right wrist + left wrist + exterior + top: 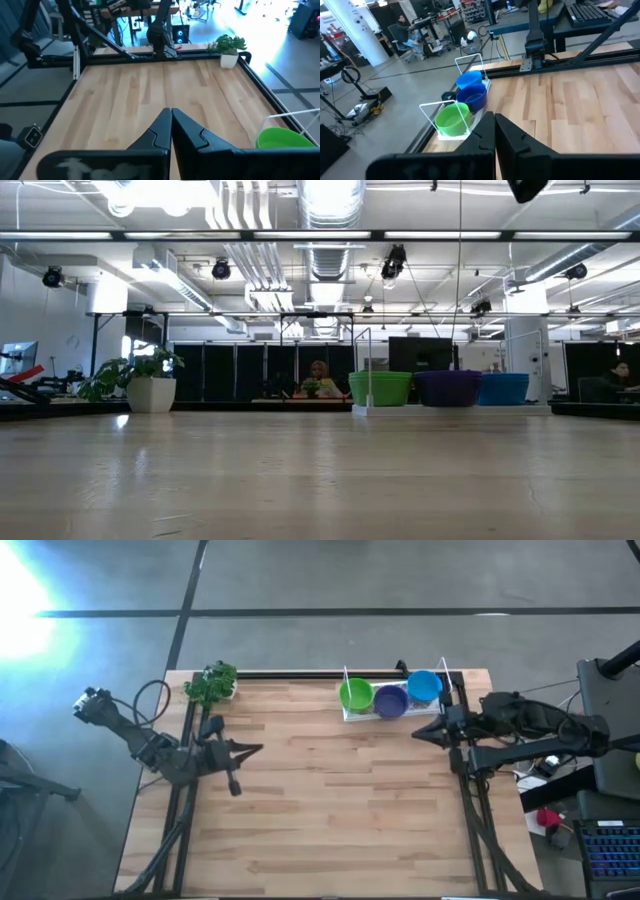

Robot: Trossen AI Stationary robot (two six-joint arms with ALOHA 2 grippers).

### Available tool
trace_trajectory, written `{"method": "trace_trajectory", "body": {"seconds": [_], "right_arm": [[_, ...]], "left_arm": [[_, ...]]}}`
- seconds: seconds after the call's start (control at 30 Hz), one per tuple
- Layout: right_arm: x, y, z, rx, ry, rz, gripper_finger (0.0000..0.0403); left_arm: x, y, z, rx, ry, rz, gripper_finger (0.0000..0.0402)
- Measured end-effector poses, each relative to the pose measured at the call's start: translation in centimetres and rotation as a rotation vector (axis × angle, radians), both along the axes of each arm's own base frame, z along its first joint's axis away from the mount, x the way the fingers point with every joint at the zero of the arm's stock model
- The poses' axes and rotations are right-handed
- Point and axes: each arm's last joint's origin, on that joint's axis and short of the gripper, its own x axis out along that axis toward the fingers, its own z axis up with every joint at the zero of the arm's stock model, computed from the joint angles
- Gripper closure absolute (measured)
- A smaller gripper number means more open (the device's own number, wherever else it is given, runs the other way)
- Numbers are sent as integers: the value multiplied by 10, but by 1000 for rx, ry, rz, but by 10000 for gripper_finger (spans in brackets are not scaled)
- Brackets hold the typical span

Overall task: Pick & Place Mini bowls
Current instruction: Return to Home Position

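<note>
Bowls sit in three stacks on the white wire rack [347, 717] at the table's [330, 810] far edge, right of centre: green stack [355, 695], purple stack [390, 700], blue stack [424, 686], touching side by side. All are upright, openings up. The row's long axis runs along the far edge, slightly skewed in the high view, with the blue end nearest the edge. I can't tell how many bowls are in each stack. No bowls on the bare table. The left gripper [255, 749] is over the table's left side, pointing right toward the middle, fingers pressed together, holding nothing. The right gripper [418, 733] is over the right side, just in front of the rack, near the purple and blue stacks but not touching them. It points left, fingers pressed together, holding nothing. The tips face each other and are well apart. A potted plant [211, 683] stands at the far left corner.
</note>
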Motion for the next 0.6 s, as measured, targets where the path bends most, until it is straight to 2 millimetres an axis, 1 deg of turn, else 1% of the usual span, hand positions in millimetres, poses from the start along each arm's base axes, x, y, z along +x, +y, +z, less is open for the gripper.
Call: {"method": "trace_trajectory", "body": {"seconds": [0.17,0.27,0.6], "right_arm": [[-10,0,-7,3,-15,-1,394],[-15,0,-12,-28,-23,11,394],[-36,-1,-24,-41,-78,14,394]], "left_arm": [[-11,7,-11,-31,-40,2,401],[-19,12,-20,-42,-57,3,401],[-49,32,-46,-89,-139,2,401]]}}
